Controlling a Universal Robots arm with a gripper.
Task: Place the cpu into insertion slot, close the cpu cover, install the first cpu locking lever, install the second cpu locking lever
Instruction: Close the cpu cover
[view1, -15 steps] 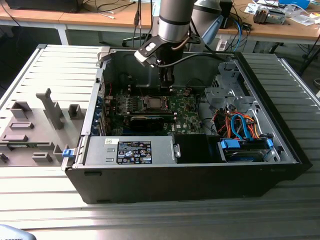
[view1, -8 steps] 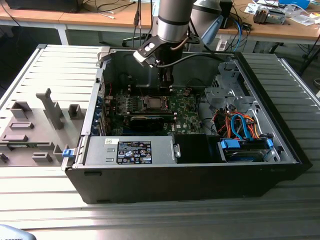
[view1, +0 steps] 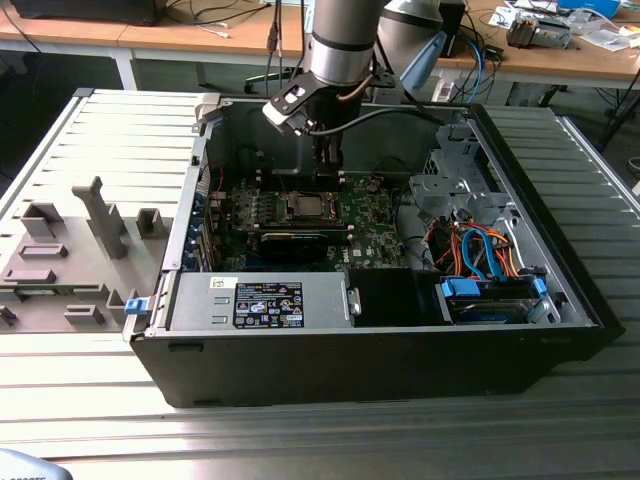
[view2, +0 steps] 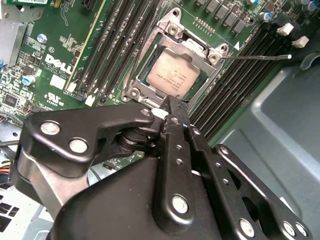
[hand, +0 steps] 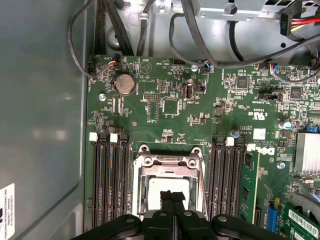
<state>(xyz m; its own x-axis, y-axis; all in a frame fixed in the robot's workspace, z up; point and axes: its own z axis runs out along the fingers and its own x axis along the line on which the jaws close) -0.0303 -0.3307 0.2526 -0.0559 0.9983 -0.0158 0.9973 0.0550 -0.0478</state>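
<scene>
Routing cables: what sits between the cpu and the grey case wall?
Past the cover rim, black memory slots run alongside the cpu up to the case wall, in the first wrist view.

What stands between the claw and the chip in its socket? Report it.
Nothing visible. The shut claw hangs right by the chip, whose top lies bare in the window of the metal frame around it. A thin silver lever juts off to one side, away from the claw.
</scene>
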